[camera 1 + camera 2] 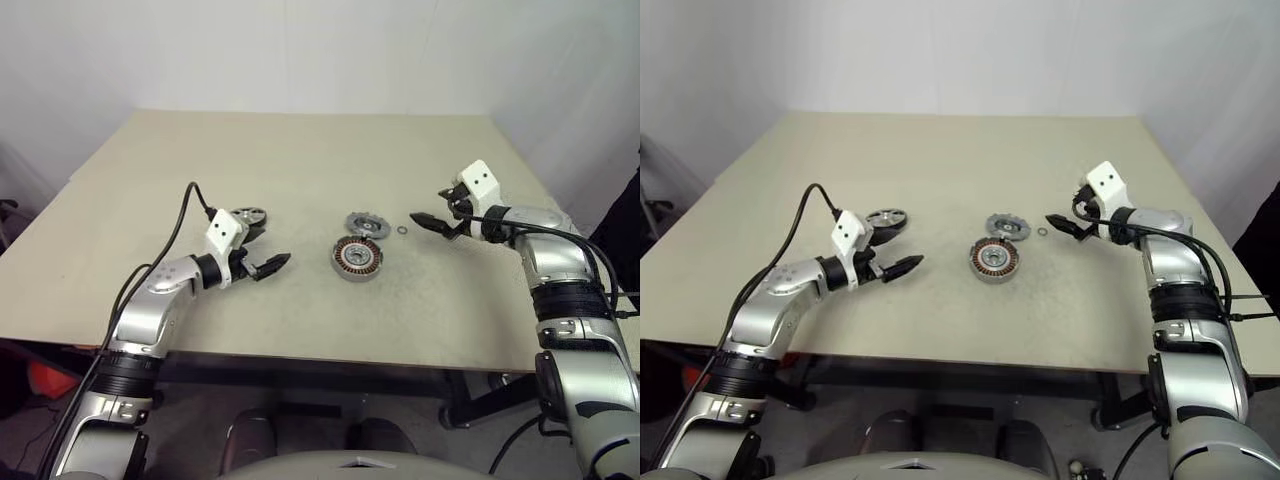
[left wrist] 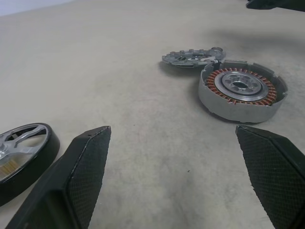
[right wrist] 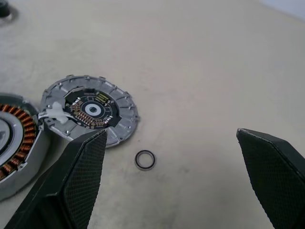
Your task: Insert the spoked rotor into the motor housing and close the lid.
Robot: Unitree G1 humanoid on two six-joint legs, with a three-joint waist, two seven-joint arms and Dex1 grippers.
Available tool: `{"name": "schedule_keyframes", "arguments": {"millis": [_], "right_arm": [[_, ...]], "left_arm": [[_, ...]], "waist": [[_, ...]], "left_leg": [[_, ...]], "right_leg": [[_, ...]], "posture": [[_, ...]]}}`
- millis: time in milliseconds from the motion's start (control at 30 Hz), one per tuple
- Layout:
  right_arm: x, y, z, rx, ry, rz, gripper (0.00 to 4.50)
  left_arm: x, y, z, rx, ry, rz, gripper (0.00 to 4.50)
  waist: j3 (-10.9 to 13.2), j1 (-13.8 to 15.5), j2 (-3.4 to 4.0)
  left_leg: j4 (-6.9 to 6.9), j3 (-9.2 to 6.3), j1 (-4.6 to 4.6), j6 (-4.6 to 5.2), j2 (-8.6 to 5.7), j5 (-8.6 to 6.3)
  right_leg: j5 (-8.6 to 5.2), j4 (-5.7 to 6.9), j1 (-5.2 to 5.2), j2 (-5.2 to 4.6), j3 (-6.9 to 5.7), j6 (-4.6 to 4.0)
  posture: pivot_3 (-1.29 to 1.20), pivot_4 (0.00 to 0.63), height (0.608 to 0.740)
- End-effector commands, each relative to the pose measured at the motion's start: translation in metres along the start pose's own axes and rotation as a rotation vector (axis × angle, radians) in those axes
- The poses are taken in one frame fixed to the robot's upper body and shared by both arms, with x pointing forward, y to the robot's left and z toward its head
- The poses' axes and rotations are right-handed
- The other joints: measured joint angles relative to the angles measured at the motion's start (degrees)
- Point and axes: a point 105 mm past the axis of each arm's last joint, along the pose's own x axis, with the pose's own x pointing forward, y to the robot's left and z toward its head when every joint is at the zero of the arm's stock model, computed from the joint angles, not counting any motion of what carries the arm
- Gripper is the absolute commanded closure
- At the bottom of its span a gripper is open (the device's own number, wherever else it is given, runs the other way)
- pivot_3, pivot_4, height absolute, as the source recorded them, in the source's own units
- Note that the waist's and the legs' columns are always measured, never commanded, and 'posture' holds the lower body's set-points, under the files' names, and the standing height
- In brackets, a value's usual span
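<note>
A: The motor housing [image 1: 357, 258] lies flat near the middle of the table [image 1: 300, 150], open face up, copper windings ringed round a silver hub; being round, it has no long axis in the table plane, and its axis stands upright. Just beyond it, on the far right side, lies the grey toothed lid [image 1: 368, 224], also flat, and right of that a small dark ring [image 1: 401, 231].

B: And the arms, from the head views?

A: The left gripper [image 1: 272, 266] hovers left of the housing, pointing right toward it, fingers spread and empty. The spoked rotor [image 1: 249, 216] sits just behind it, on its far side. The right gripper [image 1: 1062, 226] hangs right of the lid, pointing left, fingers spread too, holding nothing.

B: Left wrist view?

A: Both fingers [image 2: 81, 171] stand wide apart, bare table between them; housing and lid lie ahead, apart from the fingers, with the rotor's black rim beside one finger.

B: Right wrist?

A: Fingers [image 3: 267, 167] wide again; the lid shows its circuit face, the ring just beside it, the housing's edge touching or nearly touching the lid. Open table all round, edges well away
</note>
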Motion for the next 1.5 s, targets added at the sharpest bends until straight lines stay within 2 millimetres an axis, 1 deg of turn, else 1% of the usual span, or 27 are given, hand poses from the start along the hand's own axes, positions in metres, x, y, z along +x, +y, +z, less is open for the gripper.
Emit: {"name": "schedule_keyframes", "arguments": {"millis": [33, 167, 267, 400, 600, 767, 867, 1133, 1267, 1367, 1467, 1500], "right_arm": [[0.006, -0.002, 0.005, 0.056, -0.053, -0.020, 0.03], [0.019, 0.000, -0.006, 0.093, -0.032, -0.033, 0.03], [0.026, 0.001, -0.013, 0.085, -0.010, -0.038, 0.03], [0.029, -0.006, -0.019, 0.058, 0.020, -0.068, 0.03], [0.035, -0.002, -0.033, 0.024, 0.071, -0.063, 0.03], [0.040, 0.005, -0.038, 0.028, 0.077, -0.040, 0.03], [0.041, 0.003, -0.041, 0.042, 0.086, -0.059, 0.03], [0.043, 0.001, -0.036, 0.095, 0.060, -0.060, 0.03], [0.044, 0.002, -0.038, 0.107, 0.069, -0.058, 0.03], [0.045, 0.003, -0.040, 0.119, 0.074, -0.063, 0.65], [0.046, 0.004, -0.040, 0.121, 0.072, -0.058, 1.64], [0.046, 0.005, -0.040, 0.123, 0.069, -0.053, 2.04]], "left_arm": [[0.000, 0.000, 0.008, 0.034, -0.033, -0.006, 0.08], [-0.001, 0.004, 0.000, 0.038, -0.027, 0.001, 0.08], [-0.004, 0.008, -0.007, 0.038, -0.023, 0.009, 0.08], [-0.008, 0.008, -0.018, 0.034, -0.017, 0.019, 0.08], [-0.010, 0.010, -0.026, 0.032, -0.014, 0.028, 0.08], [-0.012, 0.014, -0.031, 0.038, -0.005, 0.037, 0.08], [-0.012, 0.014, -0.032, 0.040, -0.005, 0.035, 0.08], [-0.012, 0.014, -0.038, 0.042, 0.008, 0.036, 0.08], [-0.012, 0.016, -0.039, 0.043, 0.009, 0.042, 0.08], [-0.012, 0.016, -0.040, 0.044, 0.011, 0.047, 0.08], [-0.012, 0.016, -0.042, 0.043, 0.012, 0.049, 0.08], [-0.012, 0.016, -0.043, 0.043, 0.014, 0.050, 0.08]], "waist": [[0.0, 0.1, 0.00], [0.0, 0.4, 0.00], [0.0, 0.5, 0.01], [0.0, 0.5, 0.01], [0.0, 0.5, 0.01], [0.0, 0.5, 0.01], [0.0, 0.4, 0.01], [0.0, 0.5, 0.01], [0.0, 0.5, 0.01], [0.0, 0.5, 0.01], [0.0, 0.5, 0.01], [0.0, 0.5, 0.01]], "left_leg": [[0.00, 0.16, 0.01, 0.00, 0.00, 0.00], [0.01, 0.24, 0.01, 0.00, -0.05, 0.00], [0.01, 0.25, -0.02, 0.01, -0.06, -0.01], [0.01, 0.27, -0.11, 0.00, -0.04, 0.00], [0.01, 0.32, -0.17, 0.05, -0.02, -0.03], [0.01, 0.35, -0.17, 0.09, -0.01, -0.05], [0.01, 0.37, -0.16, 0.09, 0.01, -0.05], [0.01, 0.42, -0.17, 0.09, 0.02, -0.05], [0.01, 0.44, -0.17, 0.09, 0.03, -0.06], [0.01, 0.45, -0.17, 0.09, 0.04, -0.06], [0.01, 0.46, -0.17, 0.09, 0.03, -0.06], [0.01, 0.47, -0.17, 0.09, 0.03, -0.06]], "right_leg": [[0.00, 0.00, 0.01, 0.00, 0.00, 0.00], [0.00, 0.00, 0.02, -0.07, 0.01, 0.00], [0.00, -0.01, 0.00, -0.08, 0.01, 0.00], [0.00, -0.05, -0.06, -0.07, 0.01, 0.00], [0.00, -0.08, -0.12, -0.07, 0.00, 0.00], [0.00, -0.05, -0.14, -0.07, 0.01, 0.00], [0.00, -0.04, -0.16, -0.07, 0.02, 0.00], [0.00, -0.01, -0.20, -0.07, 0.04, 0.00], [0.00, -0.01, -0.22, -0.07, 0.05, 0.00], [0.00, -0.01, -0.22, -0.07, 0.05, -0.01], [0.00, -0.01, -0.22, -0.07, 0.05, -0.01], [0.00, -0.01, -0.22, -0.08, 0.06, -0.01]], "posture": [[0.00, 0.000, 0.740], [0.00, 0.000, 0.740], [0.00, 0.000, 0.740], [0.00, 0.000, 0.740], [0.00, 0.000, 0.740], [0.00, 0.000, 0.740], [0.00, 0.000, 0.740], [0.00, 0.000, 0.740], [0.00, 0.000, 0.740], [0.00, 0.000, 0.740], [0.00, 0.000, 0.740], [0.00, 0.000, 0.740]]}}
